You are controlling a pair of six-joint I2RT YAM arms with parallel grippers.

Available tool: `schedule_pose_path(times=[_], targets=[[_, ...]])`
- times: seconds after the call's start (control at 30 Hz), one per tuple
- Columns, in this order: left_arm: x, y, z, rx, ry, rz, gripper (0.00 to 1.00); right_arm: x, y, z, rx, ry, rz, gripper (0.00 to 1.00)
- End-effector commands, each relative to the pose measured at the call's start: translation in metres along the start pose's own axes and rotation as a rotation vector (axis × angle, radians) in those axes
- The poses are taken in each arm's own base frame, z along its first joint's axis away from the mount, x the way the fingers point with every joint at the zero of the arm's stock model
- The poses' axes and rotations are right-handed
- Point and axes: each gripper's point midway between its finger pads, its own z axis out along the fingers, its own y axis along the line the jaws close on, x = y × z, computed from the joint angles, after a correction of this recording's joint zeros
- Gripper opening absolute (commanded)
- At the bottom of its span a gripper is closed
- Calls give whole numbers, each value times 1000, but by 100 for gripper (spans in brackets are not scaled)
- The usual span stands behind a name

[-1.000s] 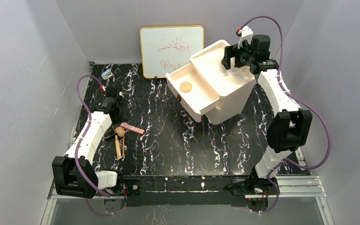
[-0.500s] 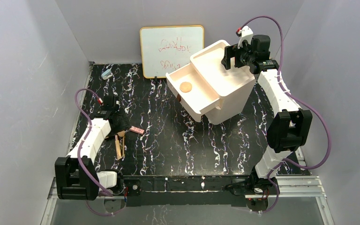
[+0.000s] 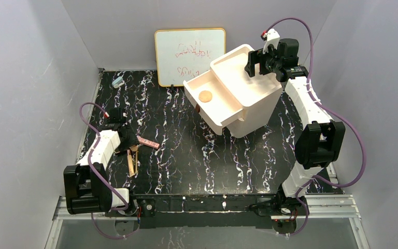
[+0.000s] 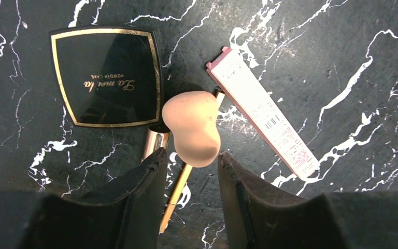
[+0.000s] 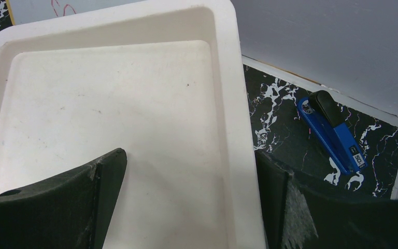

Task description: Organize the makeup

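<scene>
My left gripper is open and low over a cluster of makeup at the table's left. Its fingertips flank the near end of an egg-shaped peach sponge, which lies on a gold-handled brush. A dark square compact sits to the sponge's left. A pink flat palette sits to its right. Wooden-handled brushes lie nearer the bases. A round peach puff rests in the white organizer's open drawer. My right gripper hangs open above the organizer's top tray, holding nothing.
The white organizer stands at the back right. A whiteboard leans on the back wall. A small pale-blue object lies at the back left. A blue object lies on the table behind the organizer. Grey walls enclose the table.
My left gripper has come toward the near edge and down over the peach sponge, and its jaws have narrowed. The right arm has not moved.
</scene>
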Motion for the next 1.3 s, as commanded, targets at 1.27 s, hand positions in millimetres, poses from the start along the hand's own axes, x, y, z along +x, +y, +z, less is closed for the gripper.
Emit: schedule_pose_path(times=[1.27], targets=[[-41,-1,-11,29,-64,20,0,29,11,1,-27,83,45,99]])
